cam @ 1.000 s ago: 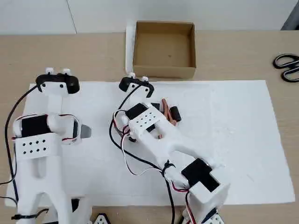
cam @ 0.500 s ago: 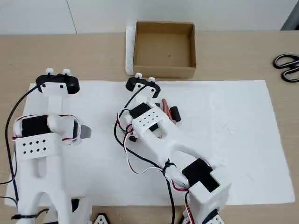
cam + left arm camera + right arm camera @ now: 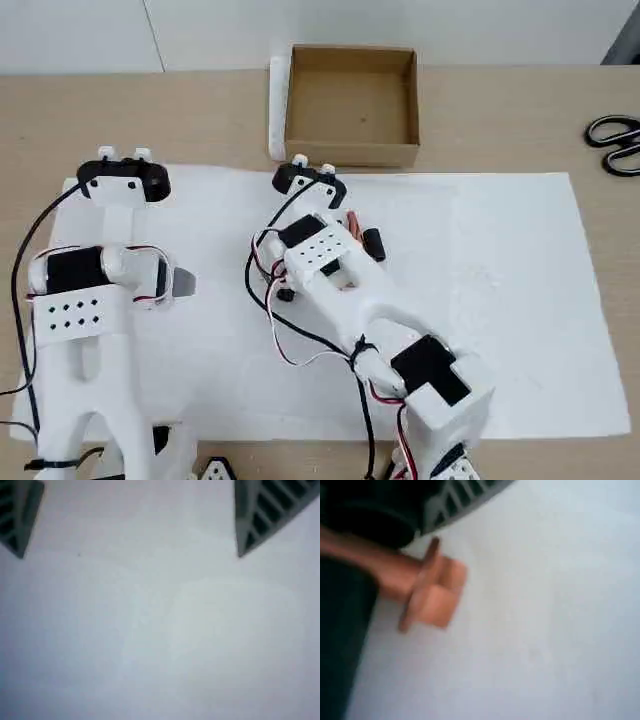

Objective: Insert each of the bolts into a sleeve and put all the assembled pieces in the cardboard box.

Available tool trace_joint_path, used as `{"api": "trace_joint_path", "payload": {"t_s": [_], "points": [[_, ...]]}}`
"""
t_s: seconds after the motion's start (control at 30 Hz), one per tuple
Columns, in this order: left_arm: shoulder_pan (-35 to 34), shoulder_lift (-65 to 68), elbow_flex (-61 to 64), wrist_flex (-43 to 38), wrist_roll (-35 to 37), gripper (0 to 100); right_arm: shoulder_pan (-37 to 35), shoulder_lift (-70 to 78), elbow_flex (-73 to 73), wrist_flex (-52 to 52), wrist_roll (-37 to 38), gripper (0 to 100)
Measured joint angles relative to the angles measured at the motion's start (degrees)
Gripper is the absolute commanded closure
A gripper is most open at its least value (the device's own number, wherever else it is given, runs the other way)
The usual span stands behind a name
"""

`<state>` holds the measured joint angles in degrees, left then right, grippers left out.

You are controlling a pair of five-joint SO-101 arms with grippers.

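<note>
Cardboard box point(image 3: 350, 155) beyond white sheet point(image 3: 500, 300)

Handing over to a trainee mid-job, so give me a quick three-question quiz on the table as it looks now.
1. True or false: the brown cardboard box already holds assembled pieces.
2. What lies on the bare wooden table at the high view's right edge? A) black-handled metal scissors B) a screwdriver C) a tape roll
3. Fill in: the left gripper, over the white sheet, is ___.
Key: 1 false; 2 A; 3 open.
</note>
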<state>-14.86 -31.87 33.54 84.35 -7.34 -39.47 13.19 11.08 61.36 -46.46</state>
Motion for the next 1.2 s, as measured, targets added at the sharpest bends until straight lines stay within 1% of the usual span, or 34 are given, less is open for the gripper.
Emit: {"api": "trace_joint_path", "payload": {"t_s": [0.13, 0.3, 0.4, 0.5, 0.63, 0.7, 0.87, 0.97, 1.1, 1.2], "points": [[0.00, 0.00, 0.00, 0.00, 0.00, 75, -0.44, -4.75, -0.44, 4.84, 0.70, 97.8], [0.00, 0.00, 0.00, 0.00, 0.00, 75, -0.44, -10.29, -0.44, 6.07, 3.87, 97.8], [0.00, 0.00, 0.00, 0.00, 0.00, 75, 1.14, -14.15, -0.44, 7.47, 5.19, 97.8], [0.00, 0.00, 0.00, 0.00, 0.00, 75, 5.36, -18.46, -0.44, 9.93, 8.18, 98.6], [0.00, 0.00, 0.00, 0.00, 0.00, 75, 15.30, -22.77, -0.44, 11.34, 16.62, 99.4], [0.00, 0.00, 0.00, 0.00, 0.00, 75, 20.57, -23.38, -0.53, 13.01, 19.69, 99.4], [0.00, 0.00, 0.00, -0.53, 0.00, 75, 31.82, -23.47, -0.62, 15.21, 21.98, 99.2], [0.00, 0.00, 0.00, -0.70, 0.00, 75, 33.93, -23.30, -0.62, 15.21, 23.21, 99.1], [0.00, 0.00, 0.00, -0.70, 2.55, 75, 33.32, -18.64, -0.79, 15.30, 31.30, 99.4], [0.00, 0.00, 0.00, -0.70, 3.69, 75, 32.79, -13.63, -1.49, 15.30, 33.23, 99.4]]}}
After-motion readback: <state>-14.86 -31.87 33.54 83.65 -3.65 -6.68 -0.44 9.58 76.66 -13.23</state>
